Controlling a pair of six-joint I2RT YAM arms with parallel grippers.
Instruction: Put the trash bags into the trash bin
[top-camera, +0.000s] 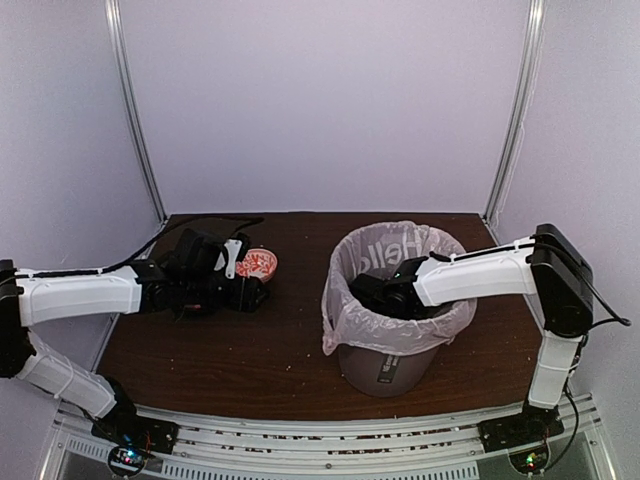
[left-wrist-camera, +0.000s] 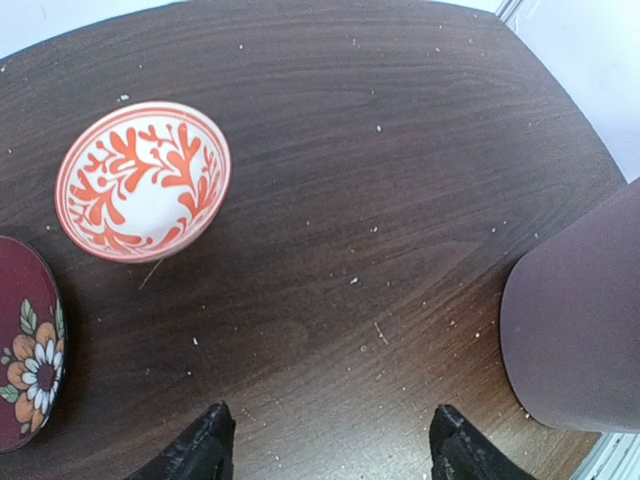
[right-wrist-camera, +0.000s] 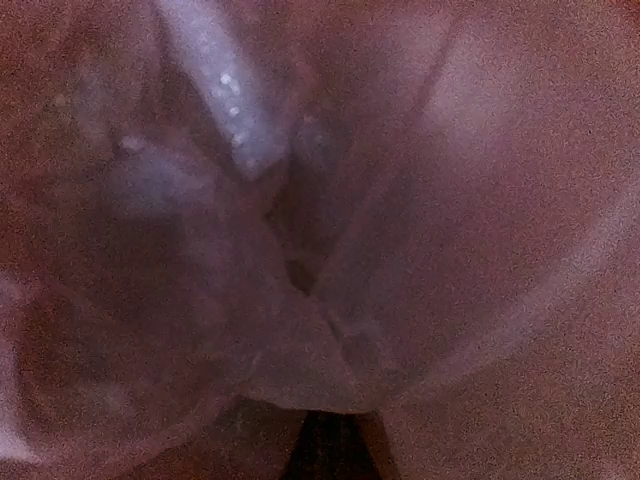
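Note:
The trash bin (top-camera: 392, 368) stands right of the table's middle; its mauve wall also shows in the left wrist view (left-wrist-camera: 580, 330). The pale translucent trash bag (top-camera: 372, 250) lines it, its rim folded out over the bin's edge. My right gripper (top-camera: 378, 292) reaches down inside the bin. In the dim right wrist view the fingers (right-wrist-camera: 330, 450) look pressed together at the bottom, with creased bag plastic (right-wrist-camera: 300, 250) gathered right at their tips. My left gripper (left-wrist-camera: 330, 450) is open and empty, above bare table left of the bin (top-camera: 248, 292).
A small white bowl with a red pattern (left-wrist-camera: 143, 180) (top-camera: 260, 263) sits by the left gripper. A dark red flowered dish (left-wrist-camera: 25, 345) lies at the left edge. White crumbs dot the dark wooden table (left-wrist-camera: 380, 150). Walls enclose the back and sides.

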